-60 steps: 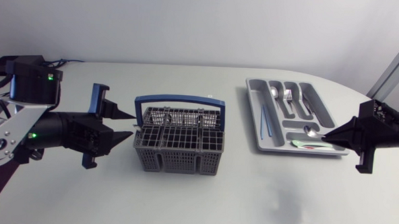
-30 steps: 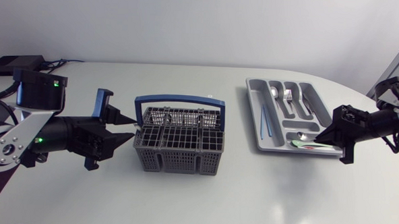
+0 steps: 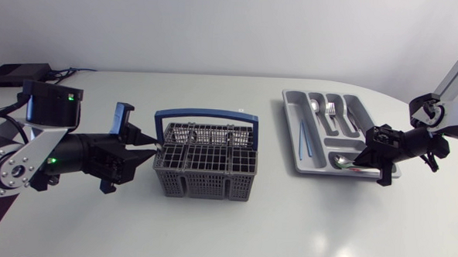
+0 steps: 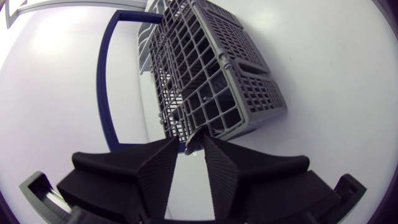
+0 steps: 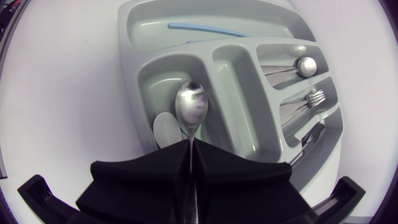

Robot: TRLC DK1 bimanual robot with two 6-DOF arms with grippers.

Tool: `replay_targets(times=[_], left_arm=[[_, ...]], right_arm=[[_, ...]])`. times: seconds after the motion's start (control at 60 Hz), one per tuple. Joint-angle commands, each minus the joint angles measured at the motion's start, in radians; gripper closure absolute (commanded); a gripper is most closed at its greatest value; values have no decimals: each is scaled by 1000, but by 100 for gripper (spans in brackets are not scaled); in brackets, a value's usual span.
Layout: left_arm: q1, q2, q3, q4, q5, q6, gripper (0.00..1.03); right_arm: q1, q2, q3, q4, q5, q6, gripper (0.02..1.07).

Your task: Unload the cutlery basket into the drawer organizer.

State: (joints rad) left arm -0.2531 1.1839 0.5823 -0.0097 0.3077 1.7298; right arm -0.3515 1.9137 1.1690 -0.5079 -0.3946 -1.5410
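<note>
The spoon [image 5: 190,107] is clamped by its handle in the right gripper [image 5: 188,144], whose fingers are pressed together on it. Its bowl juts straight ahead of the gripper, low over the front compartment of the drawer organizer [image 5: 158,84]. The spoon's long axis appears to run along that compartment's length, so setting it down should call for lowering and release rather than turning. Just beside the bowl lies one pale spoon-shaped piece [image 5: 164,129]. The other compartments hold two blue stick-like pieces [image 5: 205,29], one more spoon [image 5: 305,65], one fork [image 5: 314,98] and what seems one knife [image 3: 356,118]. The single cutlery basket [image 3: 204,170] stands well apart, nearer the left gripper [image 3: 152,145], which sits at its side wall with one small metal piece [image 4: 194,142] at its tip. Whether it grips that piece cannot be told.
</note>
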Motion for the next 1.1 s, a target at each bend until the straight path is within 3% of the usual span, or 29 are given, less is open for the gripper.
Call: replay_targets(times=[0.0, 0.25, 0.317, 0.35, 0.4, 0.45, 0.85, 1.083], left_arm=[[-6, 25, -22, 19, -4, 45, 75], [-5, 29, -22, 28, -4, 45, 79], [-3, 28, -22, 28, -4, 45, 79], [-3, 28, -21, 28, -4, 45, 79], [-3, 28, -19, 28, -4, 47, 83], [-2, 29, -19, 30, -5, 50, 85], [-9, 60, -13, 33, -27, 80, 85], [-9, 60, -12, 47, -41, 99, 90]], right_arm=[[13, 24, 6, 23, 13, -1, 101], [19, 18, 3, 54, 28, -4, 98], [22, 11, -2, 68, 36, 1, 73], [23, 1, -9, 77, 42, 5, 49], [23, -22, -20, 83, 45, 19, 21], [25, -48, -32, 86, 43, 25, 12], [51, -271, -218, 92, 26, 5, 8], [75, -358, -282, 86, 19, 4, 8]])
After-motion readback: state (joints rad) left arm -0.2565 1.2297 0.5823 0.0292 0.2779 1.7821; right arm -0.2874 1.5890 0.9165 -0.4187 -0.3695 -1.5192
